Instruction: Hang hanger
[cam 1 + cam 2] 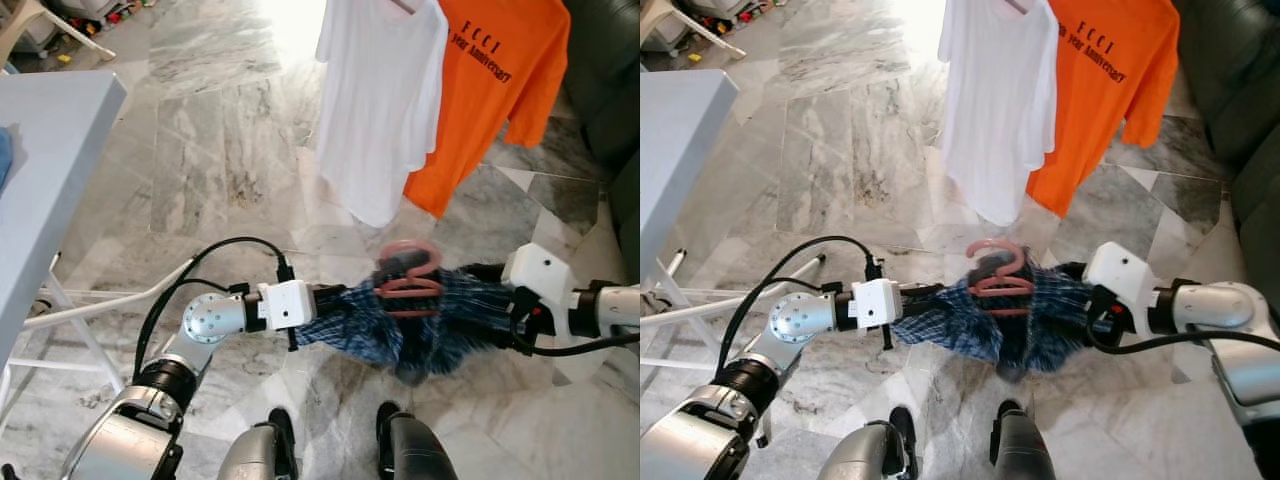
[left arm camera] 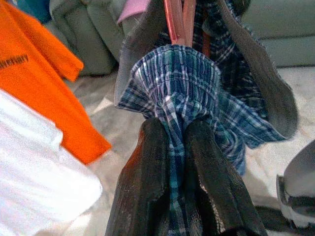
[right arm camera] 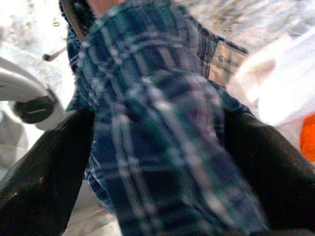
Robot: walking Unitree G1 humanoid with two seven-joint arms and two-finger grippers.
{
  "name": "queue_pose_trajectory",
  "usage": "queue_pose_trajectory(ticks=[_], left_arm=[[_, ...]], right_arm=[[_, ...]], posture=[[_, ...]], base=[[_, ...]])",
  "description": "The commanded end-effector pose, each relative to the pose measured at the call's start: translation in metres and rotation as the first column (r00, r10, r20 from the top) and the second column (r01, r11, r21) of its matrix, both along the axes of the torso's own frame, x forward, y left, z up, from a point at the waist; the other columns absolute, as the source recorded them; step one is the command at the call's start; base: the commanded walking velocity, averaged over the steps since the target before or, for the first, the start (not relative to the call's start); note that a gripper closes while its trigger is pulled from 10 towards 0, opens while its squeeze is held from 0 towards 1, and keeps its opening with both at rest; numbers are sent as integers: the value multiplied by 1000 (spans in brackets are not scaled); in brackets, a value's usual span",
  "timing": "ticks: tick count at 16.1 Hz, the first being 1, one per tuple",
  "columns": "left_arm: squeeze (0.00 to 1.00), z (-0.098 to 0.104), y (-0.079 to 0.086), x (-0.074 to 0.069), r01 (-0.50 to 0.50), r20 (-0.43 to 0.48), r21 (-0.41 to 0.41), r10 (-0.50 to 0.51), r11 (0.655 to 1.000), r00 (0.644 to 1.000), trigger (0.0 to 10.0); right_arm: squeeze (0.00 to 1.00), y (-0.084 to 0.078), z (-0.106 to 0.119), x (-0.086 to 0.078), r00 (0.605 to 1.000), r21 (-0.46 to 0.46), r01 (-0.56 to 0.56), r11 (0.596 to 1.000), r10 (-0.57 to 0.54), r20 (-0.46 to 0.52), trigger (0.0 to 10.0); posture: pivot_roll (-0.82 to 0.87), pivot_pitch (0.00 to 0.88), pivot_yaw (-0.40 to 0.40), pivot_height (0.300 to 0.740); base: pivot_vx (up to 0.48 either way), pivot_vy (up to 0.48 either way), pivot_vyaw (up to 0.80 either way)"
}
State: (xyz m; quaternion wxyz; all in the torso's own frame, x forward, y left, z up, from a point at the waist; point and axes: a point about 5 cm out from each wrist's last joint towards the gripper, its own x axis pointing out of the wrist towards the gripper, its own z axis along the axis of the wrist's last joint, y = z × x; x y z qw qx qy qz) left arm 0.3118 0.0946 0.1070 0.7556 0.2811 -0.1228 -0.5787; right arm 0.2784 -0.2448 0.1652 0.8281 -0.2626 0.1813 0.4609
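Marble floor is spreading below as I'm holding the plaid garment (image 1: 400,320) at six o'clock; left gripper (image 2: 174,147) is pinching its hem, right gripper (image 3: 157,147) is open around the opposite edge. Soft, light cloth; I'd grab the stiff pink hanger (image 1: 408,272) instead.

orange short-sleeved cotton T-shirt (image 1: 500,75), hanging at 1 o'clock | dark chest print | top line reads "FCCI" | second line partly readable: "year Anniversary", first characters hidden | no other legible text
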Motion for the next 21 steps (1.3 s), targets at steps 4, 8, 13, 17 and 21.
queue_pose_trajectory(ticks=[4,8,13,17,21], left_arm=[[0,-3,-3,-9,81,3,12,-81,997,997,0],[0,-12,-5,-15,119,-8,52,-118,992,993,0],[0,-12,-5,-15,129,-7,58,-128,990,992,0],[0,-13,-7,-16,129,-12,63,-128,990,992,0],[0,-15,-6,-15,114,-22,72,-113,991,993,0]], right_arm=[[0,11,-7,5,995,-3,-93,996,92,-45,5412],[0,23,-3,15,987,-22,-157,987,156,-44,10000],[0,22,-6,17,972,-61,-218,974,212,-97,0],[0,21,-13,8,952,-72,-268,961,252,-177,0],[0,17,-22,-4,936,-77,-284,956,259,-239,10000]], posture=[[-217,268,63,740],[-219,270,67,740],[-214,272,61,740],[-217,272,60,740],[-217,272,57,740]], base=[[0,0,0],[0,0,0],[0,0,0],[0,0,0],[0,0,0]])
